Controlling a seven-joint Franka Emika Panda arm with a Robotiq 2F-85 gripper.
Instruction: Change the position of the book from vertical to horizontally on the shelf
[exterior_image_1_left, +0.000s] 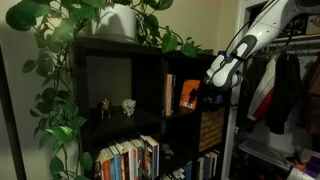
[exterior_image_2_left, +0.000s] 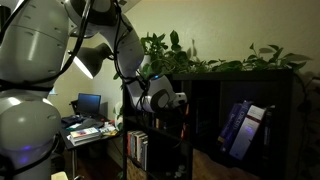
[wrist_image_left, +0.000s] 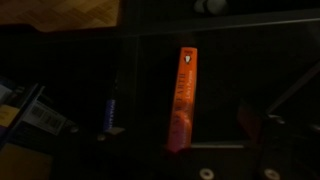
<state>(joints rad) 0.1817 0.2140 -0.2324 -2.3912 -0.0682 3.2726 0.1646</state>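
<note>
The book (exterior_image_1_left: 188, 95) is up on end, orange cover glowing out of the dark in the upper cubby of the shelf (exterior_image_1_left: 110, 47), on the side nearest the clothes rack (exterior_image_1_left: 285, 75). A thin pale book (exterior_image_1_left: 170, 95) stands just beside it, against the divider. The wrist view confirms it: the book (wrist_image_left: 183, 95) shows there as a narrow orange strip, spine toward the camera, so it has not been laid flat yet.

Here's the gripper (exterior_image_1_left: 216, 78), hanging at the front of that same cubby, in front of the book's outer edge and a little above its middle. It is close, but I see no contact from this angle. Are the fingers apart or together? I cannot tell; they are too small and too dark in every view, and the wrist view gives only dim shapes low in the picture.

So where does the task stand? By my reading it has barely begun. The arm is lined up on the right compartment, and that is all that can be counted as done. Everything that matters is left: taking hold of the book, tipping it over, and setting it down flat on the cubby floor.

Further out, two small figurines (exterior_image_1_left: 116, 107) sit in the neighbouring cubby, a row of colourful spines (exterior_image_1_left: 130, 160) fills the compartment below, and a leafy plant (exterior_image_1_left: 70, 25) trails over the top.
</note>
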